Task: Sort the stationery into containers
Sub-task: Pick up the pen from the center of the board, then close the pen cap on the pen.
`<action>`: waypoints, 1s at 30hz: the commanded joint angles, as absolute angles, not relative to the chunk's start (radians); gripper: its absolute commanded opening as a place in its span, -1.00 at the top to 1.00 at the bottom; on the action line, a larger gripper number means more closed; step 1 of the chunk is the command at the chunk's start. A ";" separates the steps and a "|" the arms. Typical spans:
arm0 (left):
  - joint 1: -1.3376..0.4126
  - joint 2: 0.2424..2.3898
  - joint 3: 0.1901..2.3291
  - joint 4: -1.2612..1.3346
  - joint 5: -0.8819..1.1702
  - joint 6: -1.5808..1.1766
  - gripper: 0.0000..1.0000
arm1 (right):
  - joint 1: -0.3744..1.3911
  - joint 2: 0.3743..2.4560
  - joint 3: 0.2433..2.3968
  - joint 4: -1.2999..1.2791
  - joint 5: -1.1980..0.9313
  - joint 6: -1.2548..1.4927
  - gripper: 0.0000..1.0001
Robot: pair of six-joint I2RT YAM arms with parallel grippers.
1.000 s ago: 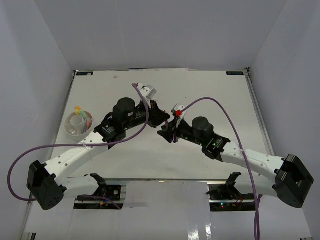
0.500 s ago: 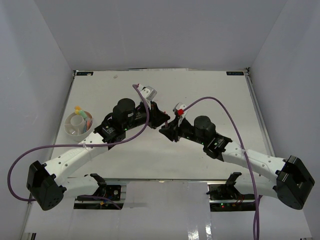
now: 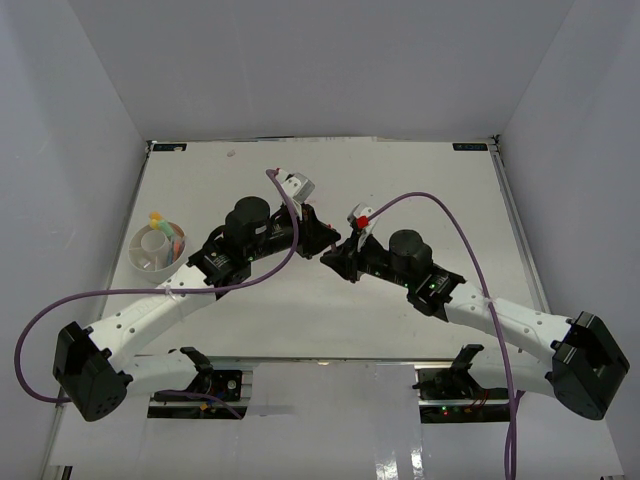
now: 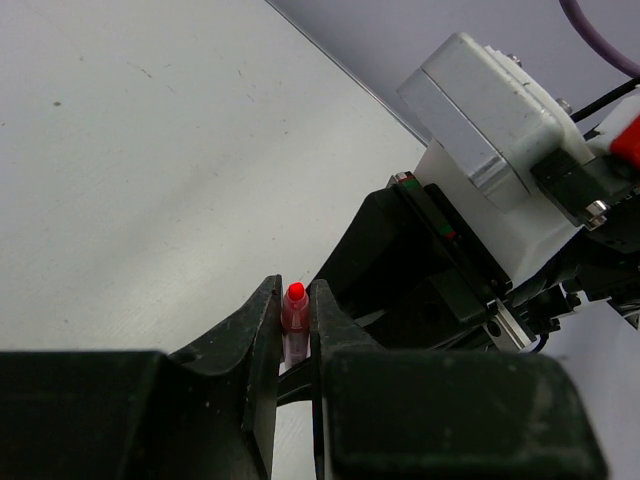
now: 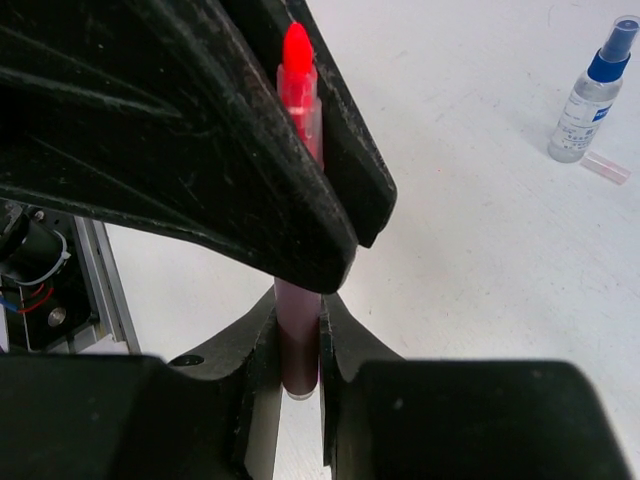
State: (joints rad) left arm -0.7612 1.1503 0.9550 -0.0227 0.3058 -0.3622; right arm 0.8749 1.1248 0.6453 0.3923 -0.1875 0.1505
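A red marker with a bright red tip is held off the table between both arms, near the middle of the table. My left gripper is shut on its tip end. My right gripper is shut on the darker barrel end, just below the left gripper's fingers. In the top view the two grippers meet tip to tip: left gripper, right gripper. The round white divided dish stands at the left with yellow, green and pink items in it.
A white spray bottle with a blue cap stands on the table beyond the grippers in the right wrist view, with a small clear pinkish tube lying beside it. Purple cables arc over both arms. White walls enclose the table.
My right gripper has moved slightly up and right to meet the left gripper and its jaws have closed on the marker's barrel. The left arm has hardly moved.
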 commanded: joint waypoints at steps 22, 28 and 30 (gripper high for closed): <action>-0.764 1.028 1.020 -0.090 -0.035 -0.443 -0.90 | 0.850 1.098 0.548 0.426 -0.147 0.147 0.85; -0.765 1.067 1.012 -0.161 -0.231 -0.456 -0.85 | 0.764 1.054 0.489 0.417 -0.117 0.175 0.85; -0.765 1.115 1.011 -0.158 -0.238 -0.419 -0.82 | 0.727 1.037 0.476 0.411 -0.115 0.173 0.85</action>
State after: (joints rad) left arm -0.7612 1.0561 0.9970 -0.1055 -0.1375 -0.4454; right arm 0.7635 1.0828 0.4828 0.3866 -0.1398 0.1612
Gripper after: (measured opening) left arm 0.916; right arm 0.201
